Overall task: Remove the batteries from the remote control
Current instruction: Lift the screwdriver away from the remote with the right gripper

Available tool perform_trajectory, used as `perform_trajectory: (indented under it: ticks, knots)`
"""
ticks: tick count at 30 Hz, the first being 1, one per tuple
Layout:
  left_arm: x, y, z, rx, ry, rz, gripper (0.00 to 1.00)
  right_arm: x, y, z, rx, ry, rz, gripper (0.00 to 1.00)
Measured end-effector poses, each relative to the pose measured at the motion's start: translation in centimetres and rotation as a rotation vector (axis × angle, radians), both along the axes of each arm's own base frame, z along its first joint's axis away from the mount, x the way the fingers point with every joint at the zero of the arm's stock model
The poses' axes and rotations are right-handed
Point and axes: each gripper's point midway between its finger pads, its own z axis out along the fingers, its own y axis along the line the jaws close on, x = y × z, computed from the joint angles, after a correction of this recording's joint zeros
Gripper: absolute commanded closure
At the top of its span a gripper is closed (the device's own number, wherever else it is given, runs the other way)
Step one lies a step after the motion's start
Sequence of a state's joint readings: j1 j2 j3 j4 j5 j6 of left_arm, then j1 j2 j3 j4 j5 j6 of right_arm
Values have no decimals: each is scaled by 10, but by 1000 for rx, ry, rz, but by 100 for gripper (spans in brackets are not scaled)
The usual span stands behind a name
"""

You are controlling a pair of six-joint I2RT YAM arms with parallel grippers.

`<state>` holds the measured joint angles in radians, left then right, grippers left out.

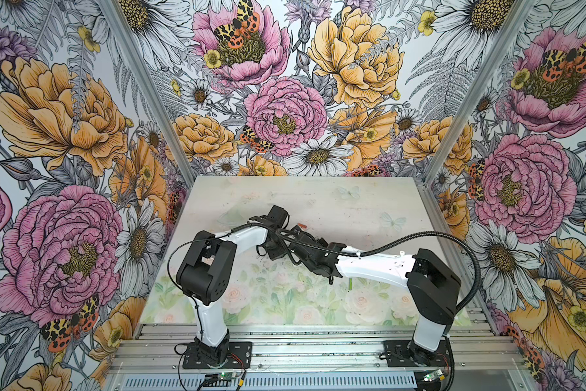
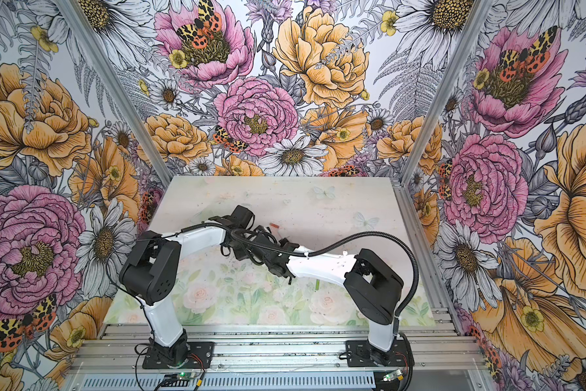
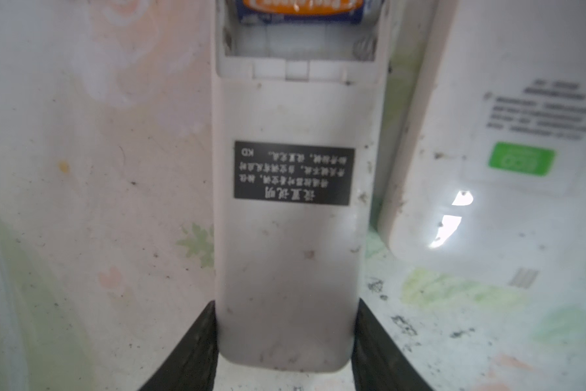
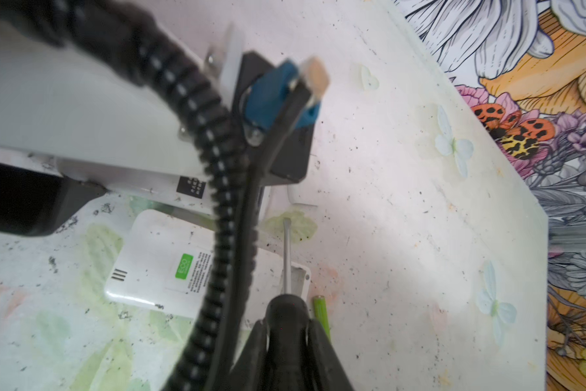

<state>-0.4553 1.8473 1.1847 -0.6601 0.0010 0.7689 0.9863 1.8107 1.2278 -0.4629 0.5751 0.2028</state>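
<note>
My left claw (image 3: 285,313) is closed on the narrow end of the remote control (image 3: 291,237), one finger on each long side, and holds it down on the tabletop (image 3: 81,169). The cover is off. The near slot is empty and only its spring (image 3: 362,47) shows. An orange-labelled battery (image 3: 298,8) sits in the far slot.

My right claw (image 4: 286,338) grips the black handle of the screwdriver (image 4: 287,267), and the shaft points over a corner of the second remote (image 4: 156,267). One green battery (image 4: 320,313) lies on the tabletop just beside this claw.

I judge that I am at the step of prying out the last cell of this remote. Next I must bring the tip under one end of it and lever gently upward.
</note>
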Motion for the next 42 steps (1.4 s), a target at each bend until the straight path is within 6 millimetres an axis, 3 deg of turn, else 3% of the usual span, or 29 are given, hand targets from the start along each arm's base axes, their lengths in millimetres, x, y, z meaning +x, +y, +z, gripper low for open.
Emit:
perform_trajectory:
  ticks: [3,6,11,14,21,28,33,42]
  knots:
    - [0,0,0,1,2,2,100,2,-2,5,59,8,-7,100]
    - [0,1,-1,-1,-10,4,100,8,-9,22,160,47,-12,100]
    - [-8,5,4,-8,-28,9,100,31,-57,75,324,77,-38,100]
    - [-8,5,6,-12,-35,8,100,30,-71,86,338,133,11,100]
    - [-3,0,11,-31,-48,4,100,7,-63,84,313,288,169,100]
    - [11,-20,14,-58,-71,-24,100,23,-41,78,313,361,215,100]
    - [6,-22,1,-41,-38,-34,100,24,-41,69,277,399,221,100]
    - [6,-22,1,-41,-37,-34,100,26,-36,64,249,432,208,100]
